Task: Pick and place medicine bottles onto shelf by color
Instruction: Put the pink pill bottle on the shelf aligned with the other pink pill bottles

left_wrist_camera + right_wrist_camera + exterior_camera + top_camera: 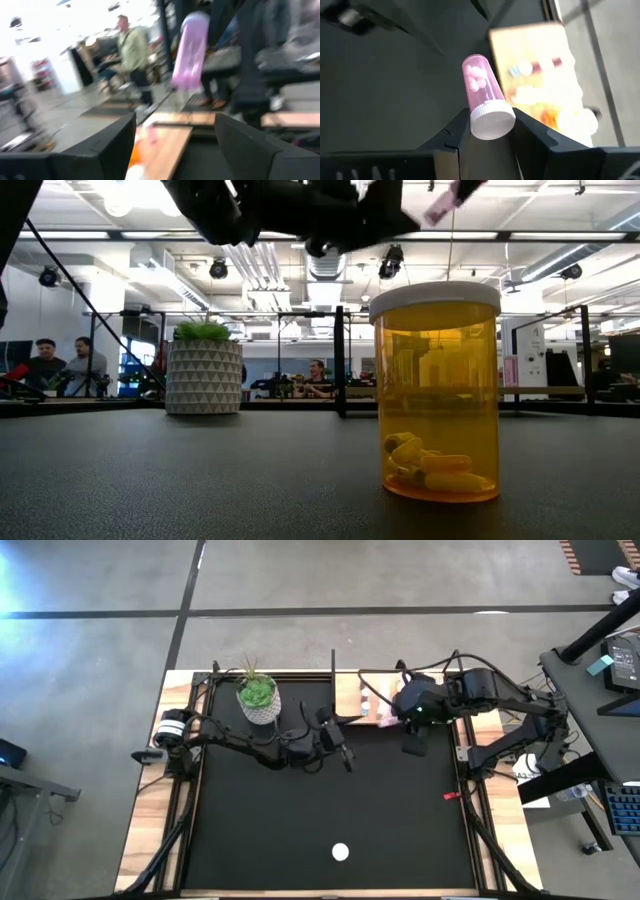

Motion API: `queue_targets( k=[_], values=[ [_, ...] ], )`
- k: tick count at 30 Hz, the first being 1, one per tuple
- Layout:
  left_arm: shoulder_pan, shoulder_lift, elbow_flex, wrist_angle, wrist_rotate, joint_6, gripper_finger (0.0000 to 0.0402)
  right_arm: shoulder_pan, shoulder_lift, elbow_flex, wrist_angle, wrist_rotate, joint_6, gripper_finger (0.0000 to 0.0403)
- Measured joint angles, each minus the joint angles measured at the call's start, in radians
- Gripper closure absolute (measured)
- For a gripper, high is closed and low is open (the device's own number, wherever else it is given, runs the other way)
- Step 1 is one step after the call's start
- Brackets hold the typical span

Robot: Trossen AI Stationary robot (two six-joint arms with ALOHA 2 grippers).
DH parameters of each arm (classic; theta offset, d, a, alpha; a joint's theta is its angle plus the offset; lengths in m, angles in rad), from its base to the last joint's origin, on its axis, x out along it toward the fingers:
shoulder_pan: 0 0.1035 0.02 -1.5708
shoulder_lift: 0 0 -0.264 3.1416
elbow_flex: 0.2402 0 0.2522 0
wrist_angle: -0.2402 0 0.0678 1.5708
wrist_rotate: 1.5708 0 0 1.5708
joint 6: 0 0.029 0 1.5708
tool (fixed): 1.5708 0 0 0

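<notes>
My right gripper (392,720) is shut on a pink medicine bottle (482,87) with a white cap, held in the air at the near edge of the light-wood shelf (355,700). The bottle also shows in the left wrist view (191,50) and at the top of the low view (440,208). My left gripper (338,745) is open and empty over the black mat, just left of the shelf. An orange bottle (437,390) with a white cap stands upright on the mat near the front edge (341,852). Several blurred bottles lie on the shelf (535,75). My right gripper pinches the pink bottle at its white cap end (492,120) between its two fingers. The clear pink body, with pills inside, sticks out past the fingertips. The bottle is lifted clear of the mat and the shelf.
A white pot with a green plant (258,700) stands on the mat at the far left, beside the left arm. A black post (333,665) rises at the shelf's left end. People sit and stand in the room beyond the table (60,365).
</notes>
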Motion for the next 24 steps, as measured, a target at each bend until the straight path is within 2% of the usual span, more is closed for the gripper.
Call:
queue_targets(
  k=[3,6,11,18,24],
  values=[
    [0.001,0.000,0.000,-0.075,-0.069,-0.020,0.0135,-0.029,0.010,0.000,-0.064,0.025,0.053,0.0293],
    [0.000,0.000,-0.001,-0.157,-0.071,-0.100,0.0130,-0.070,0.029,0.000,-0.127,0.046,0.100,0.0292],
    [0.000,0.000,-0.002,-0.254,-0.071,-0.187,0.0130,-0.171,0.057,-0.013,-0.127,0.036,0.126,0.0291],
    [-0.001,0.000,-0.012,-0.280,-0.070,-0.213,0.0130,-0.333,0.065,-0.079,-0.127,0.031,0.169,0.0292],
    [-0.001,0.000,-0.013,-0.280,-0.069,-0.213,0.0130,-0.467,0.073,-0.203,-0.127,-0.050,0.218,0.0292]
  ],
)
